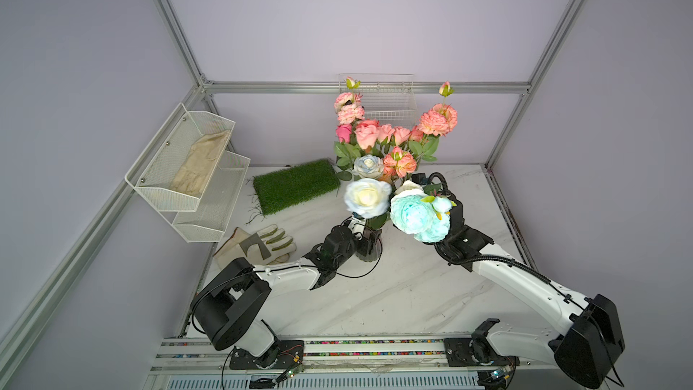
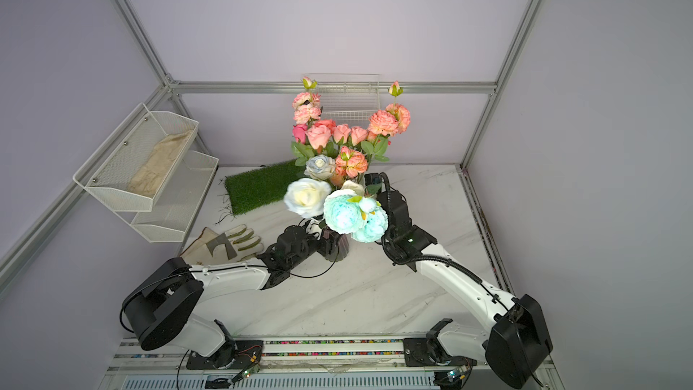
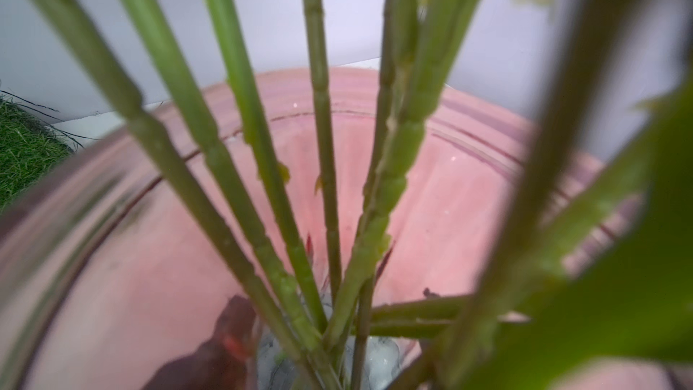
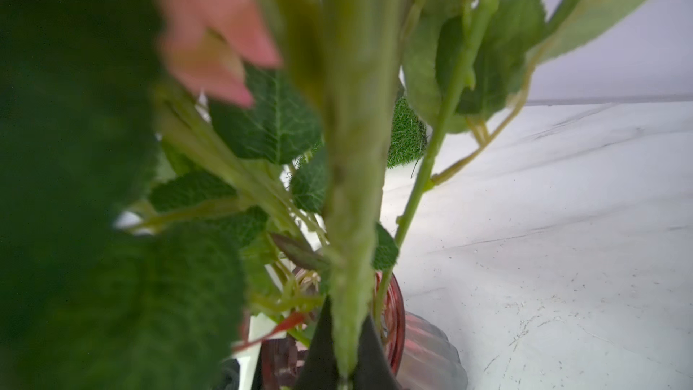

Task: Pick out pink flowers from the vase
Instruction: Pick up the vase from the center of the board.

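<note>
The vase (image 1: 369,246) stands on the surface (image 1: 393,294), just below frame centre in both top views, with the pink flowers (image 1: 378,133) fanned out above it toward the back wall. In the right wrist view my right jaws are pinching a thick green stem (image 4: 352,200) just above the vase rim; which bloom it carries I cannot say, as the foliage blurs it. The left jaws sit against the vase on its left in the frame, under the white rose (image 1: 366,196), and I cannot tell whether they grip it
</note>
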Action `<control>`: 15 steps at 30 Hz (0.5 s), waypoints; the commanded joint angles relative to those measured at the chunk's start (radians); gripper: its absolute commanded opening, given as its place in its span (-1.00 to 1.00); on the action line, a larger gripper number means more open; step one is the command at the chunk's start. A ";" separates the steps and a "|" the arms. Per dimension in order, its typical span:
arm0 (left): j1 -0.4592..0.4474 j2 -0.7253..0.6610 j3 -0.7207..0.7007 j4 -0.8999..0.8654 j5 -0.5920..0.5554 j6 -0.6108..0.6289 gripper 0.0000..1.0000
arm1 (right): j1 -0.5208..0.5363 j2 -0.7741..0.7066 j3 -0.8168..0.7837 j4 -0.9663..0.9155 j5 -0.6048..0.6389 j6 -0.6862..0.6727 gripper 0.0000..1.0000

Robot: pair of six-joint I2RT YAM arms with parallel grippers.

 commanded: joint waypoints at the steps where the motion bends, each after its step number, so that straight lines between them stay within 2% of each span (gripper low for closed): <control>1: 0.023 0.015 -0.019 0.018 -0.080 -0.035 -1.00 | 0.007 -0.052 0.012 -0.090 0.023 -0.025 -1.00; 8: 0.022 0.007 -0.040 0.036 -0.097 -0.033 -1.00 | 0.007 -0.096 0.079 -0.137 0.120 -0.081 -1.00; 15: 0.022 0.004 -0.043 0.032 -0.115 -0.021 -1.00 | 0.005 -0.188 0.144 -0.210 0.335 -0.153 -1.00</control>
